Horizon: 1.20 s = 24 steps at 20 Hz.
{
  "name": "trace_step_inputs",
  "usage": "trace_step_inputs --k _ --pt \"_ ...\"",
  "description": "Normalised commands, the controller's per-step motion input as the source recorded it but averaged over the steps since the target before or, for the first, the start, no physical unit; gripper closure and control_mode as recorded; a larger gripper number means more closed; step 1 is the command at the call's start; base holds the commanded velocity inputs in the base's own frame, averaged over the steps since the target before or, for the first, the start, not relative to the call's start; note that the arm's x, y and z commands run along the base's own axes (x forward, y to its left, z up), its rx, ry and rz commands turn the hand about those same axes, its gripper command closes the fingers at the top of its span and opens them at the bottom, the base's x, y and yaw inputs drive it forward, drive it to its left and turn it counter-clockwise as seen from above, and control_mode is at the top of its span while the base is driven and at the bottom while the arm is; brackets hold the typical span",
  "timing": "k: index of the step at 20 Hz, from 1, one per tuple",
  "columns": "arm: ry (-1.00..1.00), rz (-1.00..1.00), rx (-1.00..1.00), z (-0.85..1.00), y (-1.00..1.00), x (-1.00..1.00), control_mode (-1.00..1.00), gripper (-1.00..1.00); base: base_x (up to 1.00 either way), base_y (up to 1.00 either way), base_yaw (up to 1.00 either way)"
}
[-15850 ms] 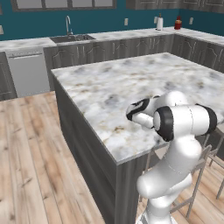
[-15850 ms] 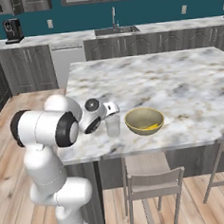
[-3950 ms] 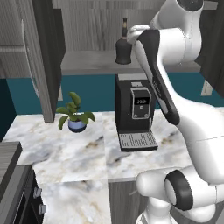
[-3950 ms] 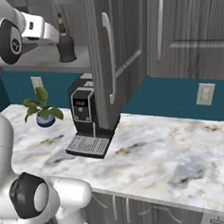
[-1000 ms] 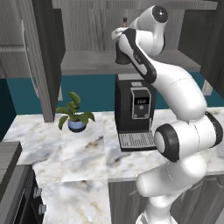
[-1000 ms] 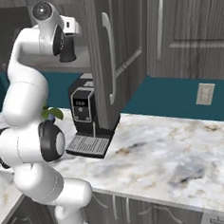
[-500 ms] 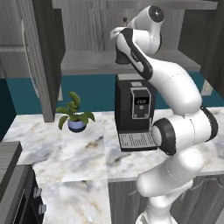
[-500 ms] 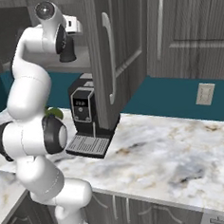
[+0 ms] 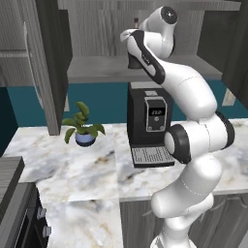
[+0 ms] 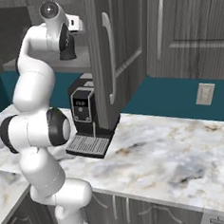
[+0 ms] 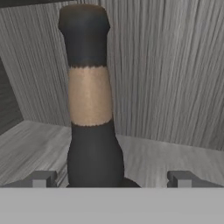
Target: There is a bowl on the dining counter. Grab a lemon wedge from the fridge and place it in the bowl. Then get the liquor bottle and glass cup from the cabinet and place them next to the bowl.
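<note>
We're up high in the open cabinet point(image 9: 97, 38), with our arm stretched to the shelf point(image 9: 97, 72) above the coffee machine point(image 9: 147, 121). In the hand view the liquor bottle point(image 11: 89, 109) stands upright right in front of us on the grey wood shelf point(image 11: 175, 153), dark body, tan label band around the neck, dark cap on top, with the cabinet's ribbed back wall behind it. Our gripper point(image 11: 111, 178) is spread wide, and its two fingertips point(image 11: 41, 178) sit at either side of the bottle's upper body. The bottle stands between them, nearer the left one, and from here we cannot tell whether either pad touches the glass; nothing is clamped.

From the left base view the gripper point(image 9: 131, 62) is at shelf level, with the bottle's slim top point(image 9: 136, 22) poking up just behind the wrist. From the right base view the white hand point(image 10: 67, 50) reaches in past the open cabinet door point(image 10: 103, 62), which hangs in front of the coffee machine point(image 10: 85, 113).

Down below, the marble table point(image 9: 72, 169) carries the coffee machine with its drip tray and a small potted plant point(image 9: 83, 126) off to the left. A wall socket point(image 10: 205, 93) sits on the teal backsplash to the right.
</note>
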Motion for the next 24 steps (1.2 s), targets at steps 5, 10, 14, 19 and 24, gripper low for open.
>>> trace_step_inputs --k 5,10,14,19,24 --pt "0.0 0.0 0.0 0.0 0.06 0.02 -1.0 1.0 0.0 0.0 0.0" --pt "0.06 0.0 0.0 -0.04 0.04 0.0 -1.0 1.0 0.0 0.0 0.0" --pt "0.04 0.03 0.0 -0.15 0.01 -0.17 -1.0 1.0 0.0 0.0 0.0" --pt "-0.01 0.12 0.0 -0.08 0.02 -0.91 -1.0 1.0 0.0 0.0 0.0" --pt "-0.09 0.12 0.0 -0.02 0.02 -1.0 -1.0 1.0 0.0 0.0 0.0"
